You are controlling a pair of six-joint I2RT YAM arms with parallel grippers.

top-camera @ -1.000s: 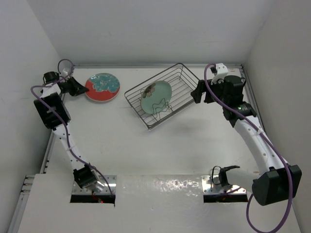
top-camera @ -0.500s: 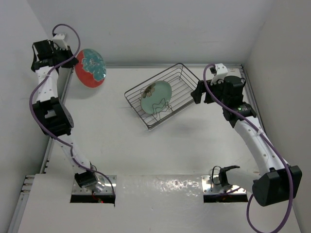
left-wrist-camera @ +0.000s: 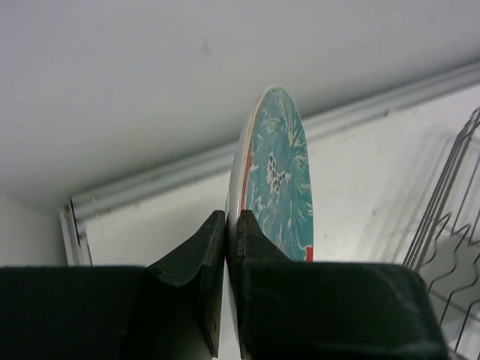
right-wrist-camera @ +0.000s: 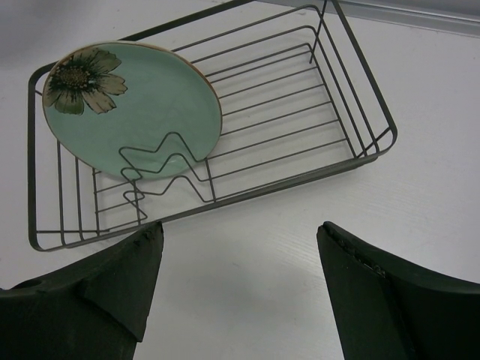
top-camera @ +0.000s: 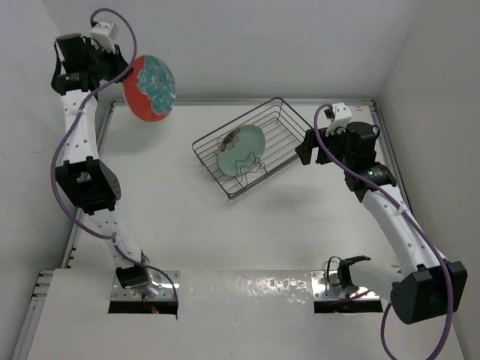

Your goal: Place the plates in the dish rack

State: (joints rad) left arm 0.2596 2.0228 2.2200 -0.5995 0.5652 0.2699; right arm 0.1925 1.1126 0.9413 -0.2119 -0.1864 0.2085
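I see the red-rimmed plate [top-camera: 152, 88], glossy with a mottled teal-and-white centre, up in the air above the counter's [top-camera: 187, 225] far left corner, standing on edge with its rim pinched tight in my left claw [left-wrist-camera: 226, 221]. The pale mint-green plate [right-wrist-camera: 135, 112], round with a brownish flower, leans tilted on a wavy divider inside the dark wire dish rack [top-camera: 283, 131]. My right claw [right-wrist-camera: 238, 232] hangs just beside the rack, jaws apart and empty.
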